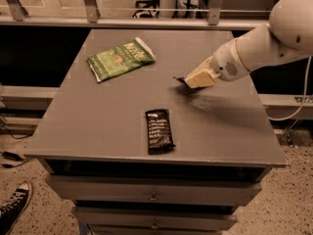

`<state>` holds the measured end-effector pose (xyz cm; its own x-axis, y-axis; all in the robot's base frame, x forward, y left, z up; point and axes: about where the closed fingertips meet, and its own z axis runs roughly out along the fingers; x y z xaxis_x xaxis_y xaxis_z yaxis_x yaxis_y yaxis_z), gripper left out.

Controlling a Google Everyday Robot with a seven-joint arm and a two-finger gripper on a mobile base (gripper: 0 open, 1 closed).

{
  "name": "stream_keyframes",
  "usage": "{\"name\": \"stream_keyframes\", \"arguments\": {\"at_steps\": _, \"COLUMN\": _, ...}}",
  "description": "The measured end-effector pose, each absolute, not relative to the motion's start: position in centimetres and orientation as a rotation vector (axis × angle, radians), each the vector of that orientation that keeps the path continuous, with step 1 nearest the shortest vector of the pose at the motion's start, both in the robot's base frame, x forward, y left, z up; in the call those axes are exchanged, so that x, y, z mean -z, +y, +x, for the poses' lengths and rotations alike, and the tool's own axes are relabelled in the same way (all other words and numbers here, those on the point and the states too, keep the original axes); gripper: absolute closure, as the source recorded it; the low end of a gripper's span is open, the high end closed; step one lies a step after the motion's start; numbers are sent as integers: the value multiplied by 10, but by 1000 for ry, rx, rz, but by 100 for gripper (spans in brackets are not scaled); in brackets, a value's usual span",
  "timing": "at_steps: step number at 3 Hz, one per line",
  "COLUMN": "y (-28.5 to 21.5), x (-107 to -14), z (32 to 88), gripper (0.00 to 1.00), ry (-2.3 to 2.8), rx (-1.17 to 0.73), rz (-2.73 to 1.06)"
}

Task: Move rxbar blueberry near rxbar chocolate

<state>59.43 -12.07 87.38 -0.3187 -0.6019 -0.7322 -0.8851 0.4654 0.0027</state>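
The rxbar chocolate (159, 130), a black glossy bar with white text, lies flat near the table's front edge, a little left of centre. My gripper (194, 79), cream-coloured at the end of a white arm coming from the right, hangs just above the middle right of the table. It is shut on the rxbar blueberry (181, 81), of which only a dark end sticks out to the left of the fingers. The held bar is up and to the right of the black bar, apart from it.
A green chip bag (121, 58) lies at the back left of the grey table (98, 126). Drawers sit below the table front. A railing runs behind the table. A shoe (14, 204) shows at the lower left floor.
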Motion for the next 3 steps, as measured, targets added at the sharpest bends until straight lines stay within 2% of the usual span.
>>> {"name": "stream_keyframes", "arguments": {"at_steps": 2, "y": -109, "x": -879, "z": 525, "gripper": 100, "ry": 2068, "rx": -683, "rz": -1373}}
{"name": "stream_keyframes", "arguments": {"at_steps": 3, "y": -106, "x": -879, "z": 509, "gripper": 100, "ry": 2037, "rx": -719, "rz": -1448}}
